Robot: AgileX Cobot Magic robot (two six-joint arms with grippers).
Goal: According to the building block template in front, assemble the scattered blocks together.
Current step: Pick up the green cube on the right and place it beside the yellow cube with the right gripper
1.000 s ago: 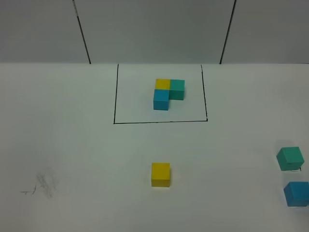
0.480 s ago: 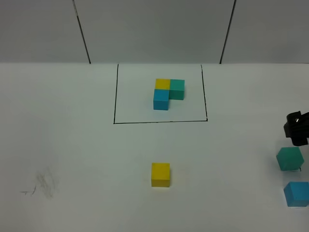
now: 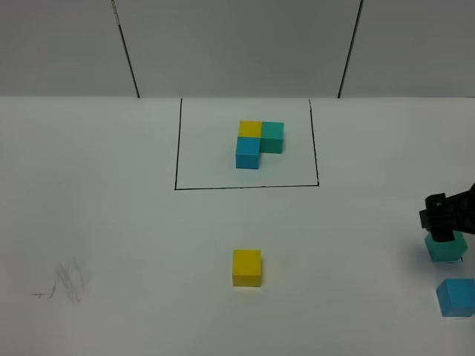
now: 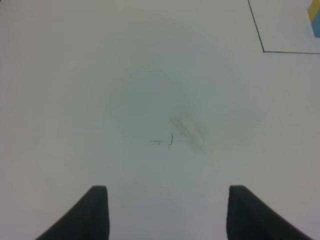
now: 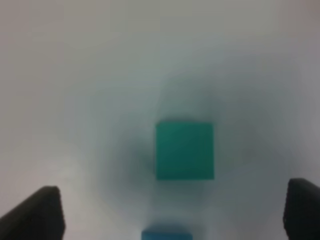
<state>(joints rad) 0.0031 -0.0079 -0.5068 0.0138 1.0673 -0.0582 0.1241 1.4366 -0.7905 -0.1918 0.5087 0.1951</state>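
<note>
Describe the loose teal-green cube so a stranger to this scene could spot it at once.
Go to the right edge of the white table in the high view, outside the black-lined rectangle. Two loose cubes sit there, apart; the teal-green cube is the farther one, partly under the right tool. Its neighbour, the sky-blue cube, lies nearer the camera.

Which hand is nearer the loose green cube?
Right. The right hand hangs open just above the green cube; the left hand is short of the smudge, far across the table.
</note>
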